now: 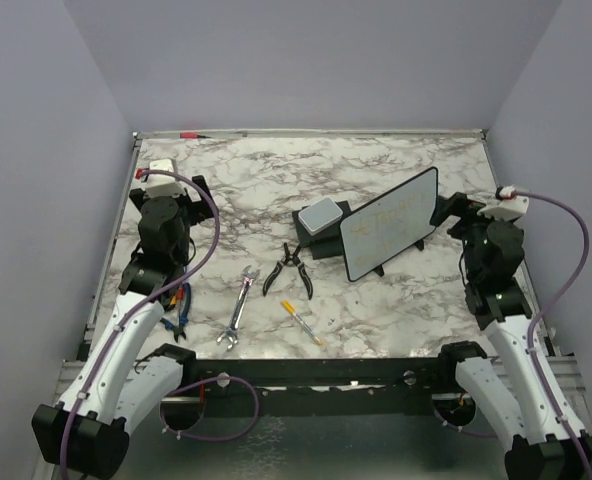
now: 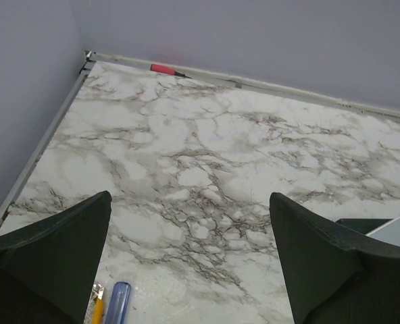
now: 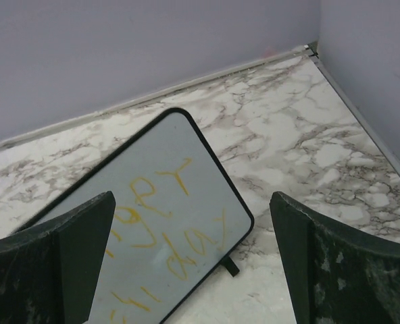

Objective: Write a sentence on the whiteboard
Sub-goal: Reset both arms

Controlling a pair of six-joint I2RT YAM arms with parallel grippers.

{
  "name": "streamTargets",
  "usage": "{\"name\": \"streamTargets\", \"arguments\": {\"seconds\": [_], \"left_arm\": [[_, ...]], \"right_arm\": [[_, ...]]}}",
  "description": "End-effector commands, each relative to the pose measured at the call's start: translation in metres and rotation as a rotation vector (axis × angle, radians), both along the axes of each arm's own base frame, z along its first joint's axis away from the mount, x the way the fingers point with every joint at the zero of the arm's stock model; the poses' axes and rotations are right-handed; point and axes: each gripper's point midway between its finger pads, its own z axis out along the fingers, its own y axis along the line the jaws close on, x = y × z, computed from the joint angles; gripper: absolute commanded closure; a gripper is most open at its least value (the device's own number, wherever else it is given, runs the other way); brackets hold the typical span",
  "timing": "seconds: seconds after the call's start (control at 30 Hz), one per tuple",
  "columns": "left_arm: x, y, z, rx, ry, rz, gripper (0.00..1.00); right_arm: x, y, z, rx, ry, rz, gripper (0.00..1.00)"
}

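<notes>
Whiteboard upright on its feet right of table centre, just beside the right jaws; yellow sentence already across its face. Both pairs of jaws spread wide, holding nothing; pen flat on table near front edge, well apart from either. Likely risks from here: tipping the light board with the close right arm, smearing the ink, fumbling the thin pen.

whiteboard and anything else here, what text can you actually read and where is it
"pet" or "per", uncertain: top line of the sentence, yellow handwriting on the whiteboard; its start is hidden from view.
"day", likely: second line, start also hidden.
Third line: cut off at the picture's edge, unreadable.
Top external view: the writing is too faint to read.
No other labels are legible.
</notes>
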Motion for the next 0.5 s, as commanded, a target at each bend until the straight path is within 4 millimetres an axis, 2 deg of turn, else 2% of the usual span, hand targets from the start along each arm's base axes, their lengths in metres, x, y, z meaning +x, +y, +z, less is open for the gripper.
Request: {"name": "streamTargets", "arguments": {"seconds": [0.0, 0.17, 0.47], "left_arm": [[-0.01, 0.023, 0.024, 0.048, -0.066, 0.094, 0.01], [-0.015, 0.029, 0.018, 0.011, -0.069, 0.14, 0.01], [-0.021, 0.029, 0.017, 0.02, -0.077, 0.127, 0.01]], "right_arm": [[-0.02, -0.015, 0.004, -0.071, -0.161, -0.054, 0.0], [-0.033, -0.023, 0.01, -0.07, -0.2, -0.095, 0.0], [-0.037, -0.02, 0.018, -0.055, -0.198, -0.075, 0.0]]}}
